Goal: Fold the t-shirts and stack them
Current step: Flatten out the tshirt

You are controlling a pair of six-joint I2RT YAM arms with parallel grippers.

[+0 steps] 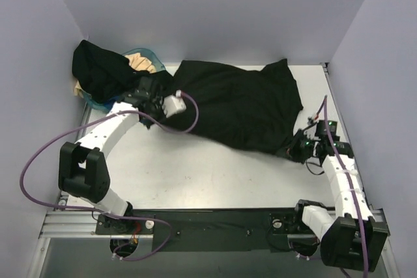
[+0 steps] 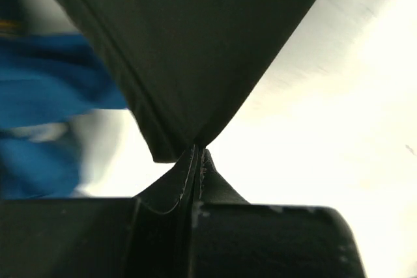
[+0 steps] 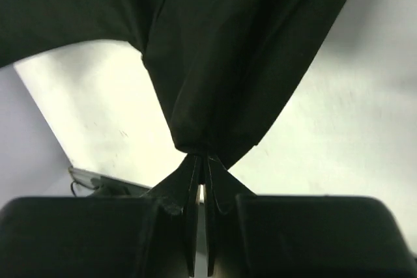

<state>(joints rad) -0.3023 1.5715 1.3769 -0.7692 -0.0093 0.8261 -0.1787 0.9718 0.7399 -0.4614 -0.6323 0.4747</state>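
Across the far side of the white table (image 1: pixel 195 174), a plain black cloth t-shirt (image 1: pixel 241 105) is being pinched at opposite edges by the closed left gripper (image 1: pixel 158 97) and right gripper (image 1: pixel 294 148). Slippage is being risked: only thin hems are being gripped, so an uneven pull could free one.

The spread t-shirt (image 1: pixel 241 105) is shown in plain black, the table (image 1: pixel 195 167) in white. Black again is seen on the bunched t-shirt (image 1: pixel 98 69); the cream t-shirt (image 1: pixel 139 63) is glimpsed beside it, the basket (image 1: pixel 148 52) tinted teal, the cables (image 1: pixel 194 112) purple.
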